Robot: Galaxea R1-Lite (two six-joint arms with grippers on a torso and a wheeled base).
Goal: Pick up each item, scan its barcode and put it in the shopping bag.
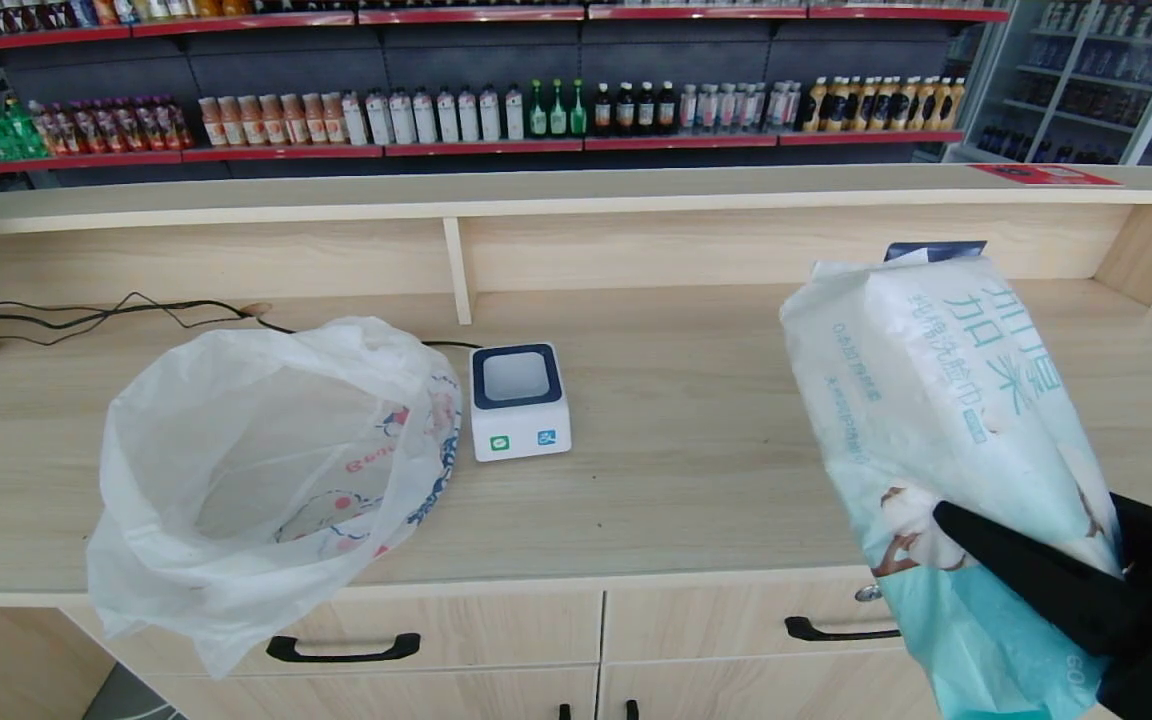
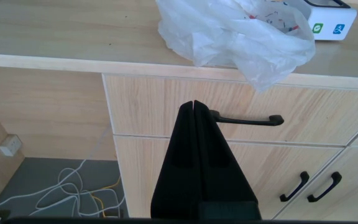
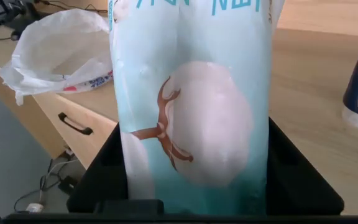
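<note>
The left gripper (image 2: 193, 107), fingers pressed together and empty, is hanging before the drawers (image 2: 148, 99). The shopping bag (image 1: 266, 470) is lying open on the counter (image 1: 696, 450), with the scanner (image 1: 519, 400) just beside it. The right gripper (image 1: 1031, 530) is clamping the soft pack (image 1: 936, 400) above the counter's right side.

Pale, matt wood-grain bench (image 1: 696, 450); thin, crinkled translucent plastic shopping bag (image 1: 166, 560); glossy soft plastic tissue pack (image 1: 936, 400); smooth white plastic scanner (image 1: 521, 425).
</note>
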